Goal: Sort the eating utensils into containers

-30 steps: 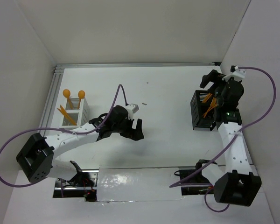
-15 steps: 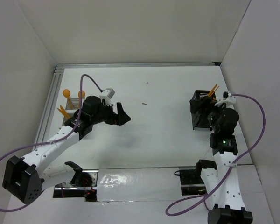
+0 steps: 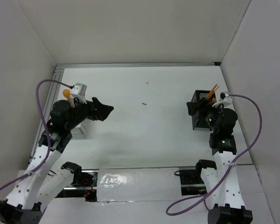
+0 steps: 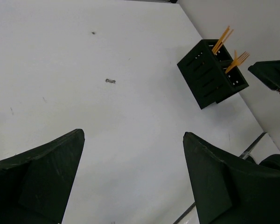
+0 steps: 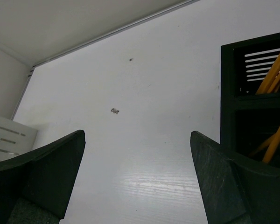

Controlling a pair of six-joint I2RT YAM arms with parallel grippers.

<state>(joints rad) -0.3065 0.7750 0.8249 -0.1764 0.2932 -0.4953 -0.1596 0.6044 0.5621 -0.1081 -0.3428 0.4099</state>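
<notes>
The black caddy stands at the right and holds several orange utensils. It also shows in the left wrist view, with a fork sticking up, and at the right edge of the right wrist view. The white caddy at the left is mostly hidden behind my left arm; one orange spoon bowl shows above it. My left gripper is open, empty and raised beside the white caddy. My right gripper is open and empty next to the black caddy.
A small dark speck lies on the white table in the middle. White walls close in the left, back and right. A metal rail runs along the left edge. The white caddy's corner shows in the right wrist view.
My left arm has pulled back from the table's middle to the left and risen beside the white caddy. My right arm has drawn back from above the black caddy and come down.
</notes>
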